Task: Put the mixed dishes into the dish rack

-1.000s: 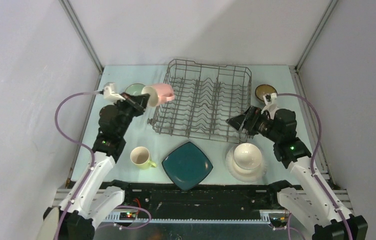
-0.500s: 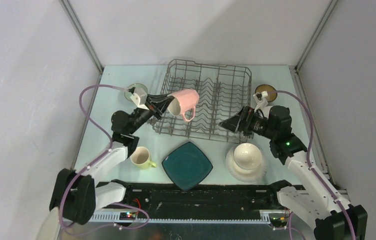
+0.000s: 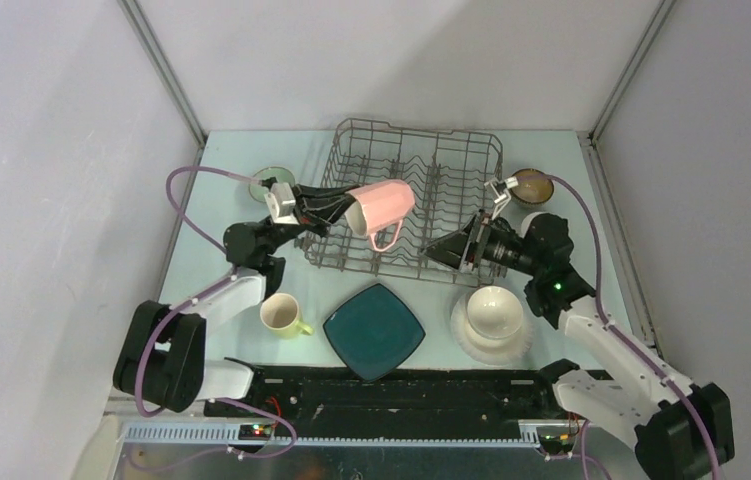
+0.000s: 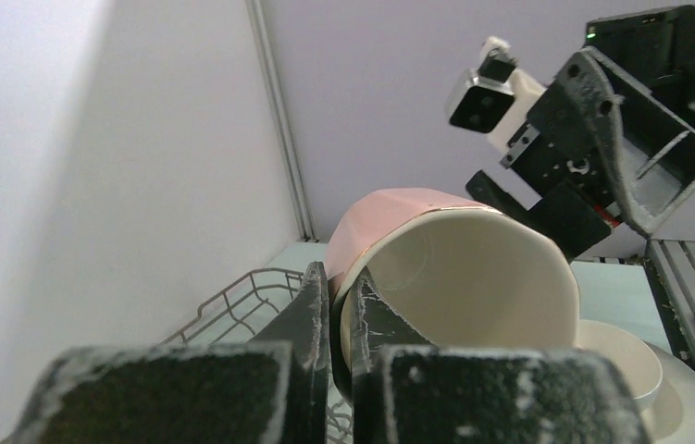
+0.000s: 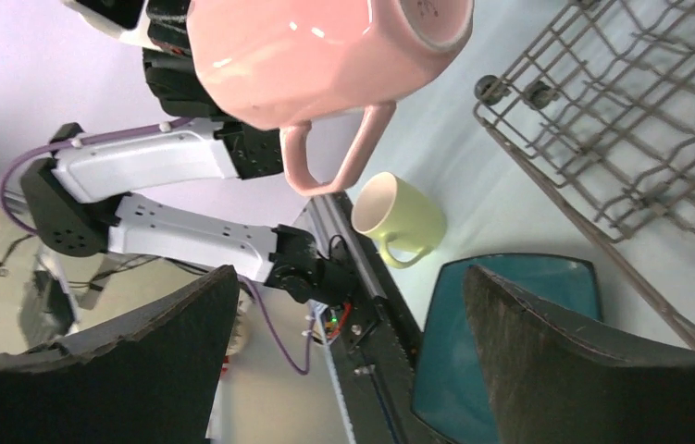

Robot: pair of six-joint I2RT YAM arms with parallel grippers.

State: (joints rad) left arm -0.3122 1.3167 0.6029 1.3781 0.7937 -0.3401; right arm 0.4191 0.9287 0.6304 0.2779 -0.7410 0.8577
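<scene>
So, left pincer point(image 3: 341, 208) pinches the pink mug point(image 3: 383, 205) by its rim over the dish rack point(image 3: 456, 175); right pincer point(image 3: 433, 250) gapes wide.

Pink mug point(image 3: 383, 205) at the left gripper point(image 3: 344, 208) is plain pink outside, cream-white inside. Dish rack point(image 3: 441, 170) is grey wire. By the black right gripper point(image 3: 441, 247) sit a white bowl point(image 3: 494, 308) and a white plate point(image 3: 463, 335). Further off are a dark teal square plate point(image 3: 374, 331), a yellow-green mug point(image 3: 279, 314) and a brown bowl point(image 3: 531, 184).
</scene>
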